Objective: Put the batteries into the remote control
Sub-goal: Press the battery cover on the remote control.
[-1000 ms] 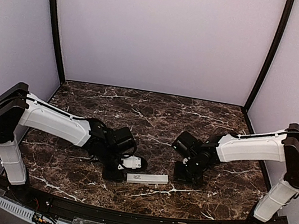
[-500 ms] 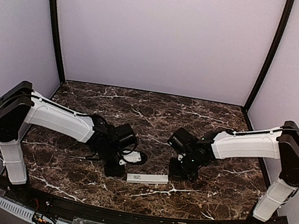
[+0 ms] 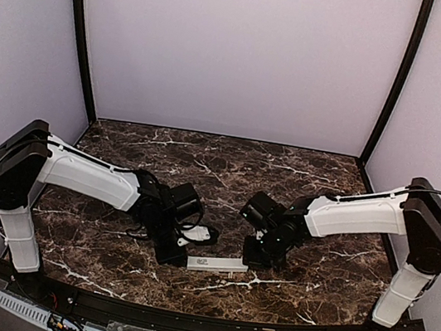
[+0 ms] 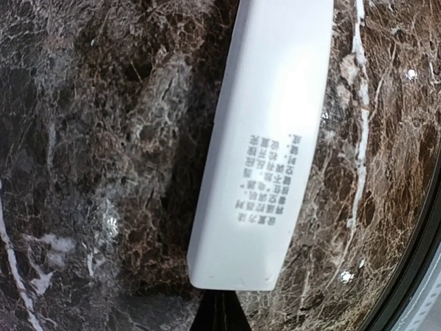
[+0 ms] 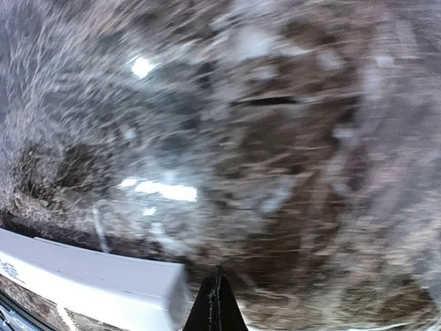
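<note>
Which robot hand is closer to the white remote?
Left, but barely: the left gripper is right at one end of the remote control; the right gripper sits just beside the other end.

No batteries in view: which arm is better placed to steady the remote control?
Likely left: the left fingers, shut, sit at the remote control's end, in line with it; the right fingers lie beside its other end.

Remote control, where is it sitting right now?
In the top view the remote control lies flat on the marble table near its front edge, between the left gripper and the right gripper.
</note>
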Robot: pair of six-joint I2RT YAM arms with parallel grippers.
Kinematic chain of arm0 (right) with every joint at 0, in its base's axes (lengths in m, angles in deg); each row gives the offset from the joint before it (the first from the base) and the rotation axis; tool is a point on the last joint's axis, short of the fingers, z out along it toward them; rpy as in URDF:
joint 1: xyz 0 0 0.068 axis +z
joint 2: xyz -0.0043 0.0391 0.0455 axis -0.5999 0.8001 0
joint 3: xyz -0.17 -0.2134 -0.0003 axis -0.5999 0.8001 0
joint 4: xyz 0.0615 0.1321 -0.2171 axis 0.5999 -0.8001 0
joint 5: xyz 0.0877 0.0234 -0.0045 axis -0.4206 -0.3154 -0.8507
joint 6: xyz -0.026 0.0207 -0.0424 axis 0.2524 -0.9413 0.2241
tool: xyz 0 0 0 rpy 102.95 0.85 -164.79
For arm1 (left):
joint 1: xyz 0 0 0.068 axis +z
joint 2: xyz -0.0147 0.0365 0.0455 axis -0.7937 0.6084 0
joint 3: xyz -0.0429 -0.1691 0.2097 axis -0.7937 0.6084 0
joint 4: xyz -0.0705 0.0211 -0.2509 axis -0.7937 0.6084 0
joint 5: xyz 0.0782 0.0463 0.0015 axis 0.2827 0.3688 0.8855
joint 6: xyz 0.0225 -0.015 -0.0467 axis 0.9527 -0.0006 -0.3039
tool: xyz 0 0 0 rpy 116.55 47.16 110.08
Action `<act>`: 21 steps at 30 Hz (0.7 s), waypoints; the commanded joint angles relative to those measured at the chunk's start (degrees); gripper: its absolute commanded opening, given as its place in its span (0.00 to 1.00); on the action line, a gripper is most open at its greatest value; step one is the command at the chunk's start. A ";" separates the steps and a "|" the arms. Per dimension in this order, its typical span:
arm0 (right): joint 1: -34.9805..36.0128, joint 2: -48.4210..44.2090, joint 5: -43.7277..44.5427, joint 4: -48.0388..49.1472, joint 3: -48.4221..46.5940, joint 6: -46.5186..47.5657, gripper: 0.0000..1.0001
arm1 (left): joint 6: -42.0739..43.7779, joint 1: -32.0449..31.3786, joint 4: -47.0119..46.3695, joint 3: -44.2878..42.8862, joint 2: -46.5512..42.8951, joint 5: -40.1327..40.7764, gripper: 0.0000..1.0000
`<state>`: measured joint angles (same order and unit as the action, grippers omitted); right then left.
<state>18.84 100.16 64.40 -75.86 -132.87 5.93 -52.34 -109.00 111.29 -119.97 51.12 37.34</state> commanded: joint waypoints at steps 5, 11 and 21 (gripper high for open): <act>3.92 4.22 -2.95 5.48 -4.93 -2.70 0.00 | -4.21 -0.01 -3.18 0.34 1.20 -5.74 0.00; 2.89 0.72 -0.17 2.75 -2.38 -3.05 0.00 | -3.45 0.16 -2.29 0.68 -0.75 -3.17 0.00; 0.14 -2.68 3.77 -3.25 1.82 -2.48 0.00 | -4.05 3.08 2.91 1.09 -3.94 2.38 0.00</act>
<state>19.43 97.95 66.13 -76.80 -131.77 3.67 -55.68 -106.81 111.42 -119.58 50.05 37.41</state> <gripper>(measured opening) 0.003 0.004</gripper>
